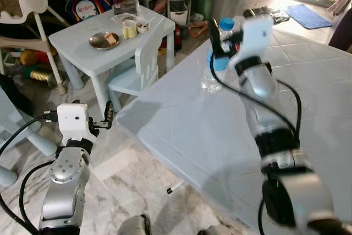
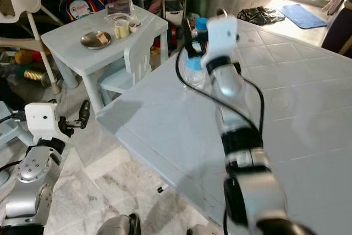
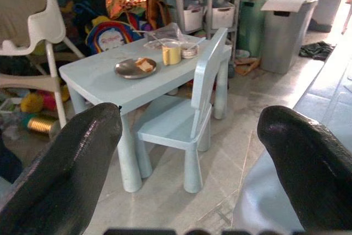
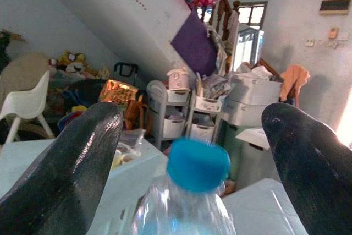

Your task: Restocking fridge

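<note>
A clear water bottle point(image 1: 213, 59) with a blue cap is seen standing upright near the far left edge of the pale tiled table point(image 1: 308, 108). The right gripper point(image 4: 190, 130) is held at its neck, fingers spread apart, not touching. The left gripper point(image 3: 187, 152), also released, is held low, left of the table.

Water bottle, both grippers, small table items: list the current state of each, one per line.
water bottle: upright on the large table, blue cap on, not yet gripped.
right gripper: open, fingers either side of the bottle's neck.
left gripper: open, held low beside the table edge, holding nothing.
metal plate: on the small table, food piece on it.
small chair: upright, pushed against the small table.
</note>
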Robot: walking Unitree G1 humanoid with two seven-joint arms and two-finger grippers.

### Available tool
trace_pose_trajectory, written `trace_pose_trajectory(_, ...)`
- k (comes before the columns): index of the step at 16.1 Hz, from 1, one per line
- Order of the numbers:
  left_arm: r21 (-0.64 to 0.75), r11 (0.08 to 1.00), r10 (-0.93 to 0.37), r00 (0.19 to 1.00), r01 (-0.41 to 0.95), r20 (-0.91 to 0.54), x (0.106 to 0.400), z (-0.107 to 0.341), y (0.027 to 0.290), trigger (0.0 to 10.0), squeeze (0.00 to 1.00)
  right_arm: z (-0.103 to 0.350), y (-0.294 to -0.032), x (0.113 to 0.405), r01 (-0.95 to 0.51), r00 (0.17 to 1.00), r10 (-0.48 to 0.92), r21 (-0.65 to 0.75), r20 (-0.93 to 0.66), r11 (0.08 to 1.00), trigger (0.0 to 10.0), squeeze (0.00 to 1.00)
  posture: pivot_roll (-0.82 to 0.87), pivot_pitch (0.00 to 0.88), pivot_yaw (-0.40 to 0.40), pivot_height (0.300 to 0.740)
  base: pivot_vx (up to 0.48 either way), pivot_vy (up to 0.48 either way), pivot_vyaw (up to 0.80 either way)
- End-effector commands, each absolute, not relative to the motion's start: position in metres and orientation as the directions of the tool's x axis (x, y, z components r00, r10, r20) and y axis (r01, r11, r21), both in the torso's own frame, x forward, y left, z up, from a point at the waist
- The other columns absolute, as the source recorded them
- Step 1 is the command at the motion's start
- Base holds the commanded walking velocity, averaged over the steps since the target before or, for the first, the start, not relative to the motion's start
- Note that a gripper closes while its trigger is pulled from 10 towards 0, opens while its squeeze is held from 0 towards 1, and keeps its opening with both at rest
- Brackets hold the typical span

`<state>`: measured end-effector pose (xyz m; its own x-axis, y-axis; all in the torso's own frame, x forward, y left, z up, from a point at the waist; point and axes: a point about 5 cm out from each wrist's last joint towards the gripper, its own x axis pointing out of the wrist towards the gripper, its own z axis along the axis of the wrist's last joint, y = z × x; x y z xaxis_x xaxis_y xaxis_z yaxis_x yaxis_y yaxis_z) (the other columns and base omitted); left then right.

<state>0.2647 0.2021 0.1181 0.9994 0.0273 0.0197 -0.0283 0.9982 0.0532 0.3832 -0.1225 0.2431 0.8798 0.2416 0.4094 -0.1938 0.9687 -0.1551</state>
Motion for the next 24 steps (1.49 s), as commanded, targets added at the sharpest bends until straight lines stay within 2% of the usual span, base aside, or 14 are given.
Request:
trace_pose_trajectory(1,0.068,0.998,0.015,1.0,-0.016,0.017,0.264,0.12,0.203,10.0,0.0,0.246,-0.12,0.386,-0.204,0.884,0.238,-0.125,0.402,0.971,10.0,0.0,0.03,0.077,0.018,0.74,0.0,0.0,0.0)
trace_pose_trajectory(6,0.081,0.997,0.005,1.0,-0.005,0.009,0.264,0.12,0.204,10.0,0.0,0.249,-0.107,0.399,-0.232,0.922,0.236,-0.052,0.307,0.971,10.0,0.0,0.03,0.079,0.026,0.74,0.0,0.0,0.0)
trace_pose_trajectory(7,0.083,0.997,0.001,1.0,-0.001,0.007,0.265,0.119,0.204,10.0,0.0,0.247,-0.106,0.401,-0.234,0.93,0.235,-0.037,0.283,0.972,6.7,0.0,0.03,0.079,0.027,0.74,0.0,0.0,0.0)
trace_pose_trajectory(8,0.085,0.996,-0.002,1.0,0.001,0.006,0.265,0.119,0.204,10.0,0.0,0.247,-0.105,0.402,-0.232,0.936,0.235,-0.044,0.264,0.972,0.0,0.0,0.03,0.079,0.027,0.74,0.0,0.0,0.0)
trace_pose_trajectory(13,0.091,0.996,-0.006,1.0,0.006,-0.001,0.264,0.118,0.204,10.0,0.0,0.235,-0.111,0.409,-0.181,0.968,0.191,-0.074,0.161,0.981,0.0,0.0,0.04,0.076,0.024,0.74,0.0,0.0,0.0)
trace_pose_trajectory(24,0.065,0.998,-0.016,0.999,0.019,-0.04,0.262,0.11,0.199,10.0,0.0,0.217,-0.121,0.413,-0.158,0.984,0.165,-0.095,0.072,0.983,0.0,0.0,0.04,0.05,0.022,0.74,0.0,0.0,0.0)
